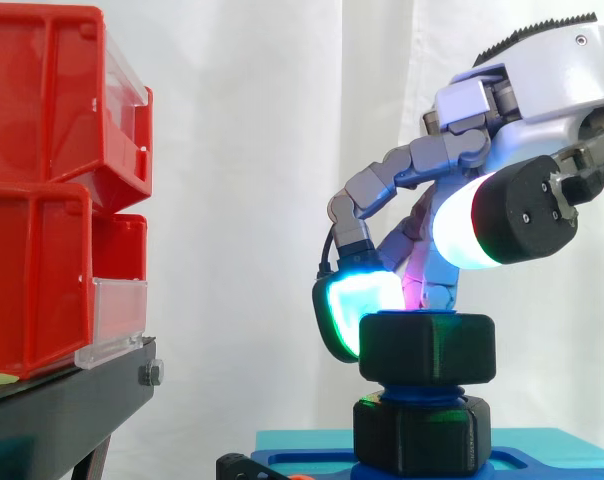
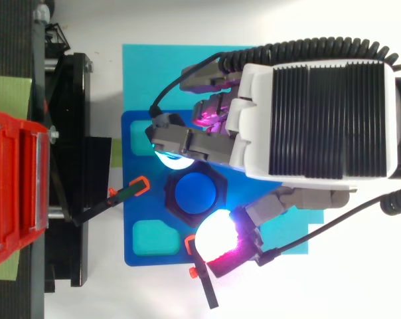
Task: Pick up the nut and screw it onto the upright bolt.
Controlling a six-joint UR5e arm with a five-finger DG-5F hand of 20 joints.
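- Backed by a white curtain (image 1: pixel 262 120) in the side view, with stacked red bins (image 1: pixel 42 190) on a black stand (image 1: pixel 72 400) at the frame's left edge.
- Found the black nut (image 1: pixel 427 348) low in the frame, sitting level on the upright blue bolt (image 1: pixel 422 390), well apart from the bins.
- Found a second black hex piece (image 1: pixel 422 435) beneath it on the same bolt, resting on a blue plate (image 1: pixel 542 462). Noted a narrow band of blue thread exposed between the two.
- Logged the hand (image 1: pixel 552 90) reaching in from the right edge, palm above the nut, fingers curled down round it.
- Recorded a cyan fingertip (image 1: pixel 354 300) pressed against the nut's side facing the bins, and a magenta fingertip (image 1: pixel 414 285) just behind the nut's top rim.
- Recorded the thumb's white pad (image 1: pixel 467 225) nearest the camera, standing higher than the nut's top. Could not determine contact there.
- Judged the grip closed on the nut by the curled fingers.
- From the top view, located the plate on a turquoise mat (image 2: pixel 141 73), just beside the stand and bins.
- Confirmed the nut (image 2: pixel 175 206) at the plate's middle, with the bolt's blue top showing through its bore.
- Placed the cyan fingertip (image 2: pixel 168 158) at one edge of the nut and the thumb's white pad (image 2: pixel 216 232) at the opposite edge, with the nut between them.
- Noted two orange-and-black clamps at the plate's edges, one (image 2: pixel 129 193) toward the stand and one (image 2: pixel 202 279) at the lower edge.
- Noted the back of the hand (image 2: pixel 320 106) covering the plate's right half.
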